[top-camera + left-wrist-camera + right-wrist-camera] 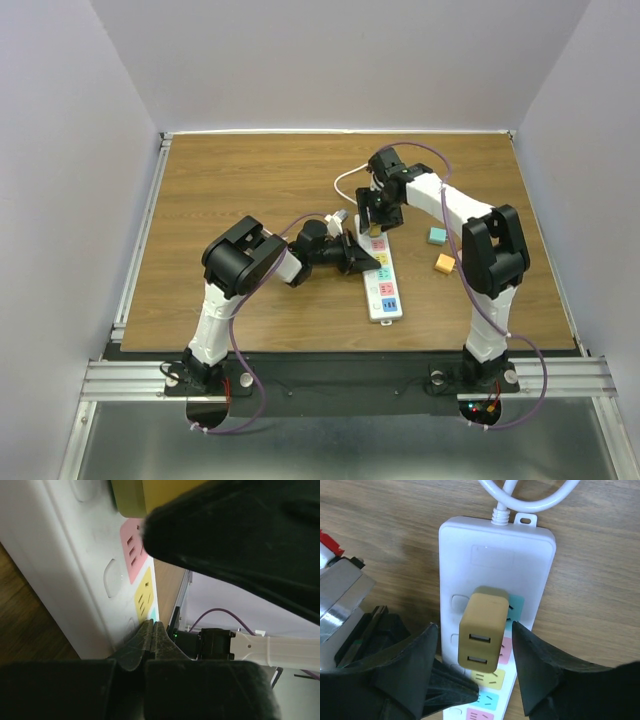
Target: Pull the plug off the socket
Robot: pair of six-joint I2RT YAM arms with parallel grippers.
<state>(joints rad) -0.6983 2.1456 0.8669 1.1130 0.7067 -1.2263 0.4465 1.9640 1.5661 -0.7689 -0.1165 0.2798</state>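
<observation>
The white power strip [495, 545] lies on the wooden table, its cord at the far end; it also shows in the top view [383, 285]. A mustard USB plug [481, 635] stands in its first, teal outlet. My right gripper [474, 625] is open, with one finger on each side of the plug and not touching it. My left gripper [152, 630] is shut and empty, its tips resting on the left edge of the strip [75, 555] beside the yellow outlet. It shows as black fingers [450, 687] in the right wrist view.
A teal block [436, 236] and an orange block [444, 263] lie right of the strip. The white cord [345, 184] loops behind the strip. Grey walls enclose the table on three sides.
</observation>
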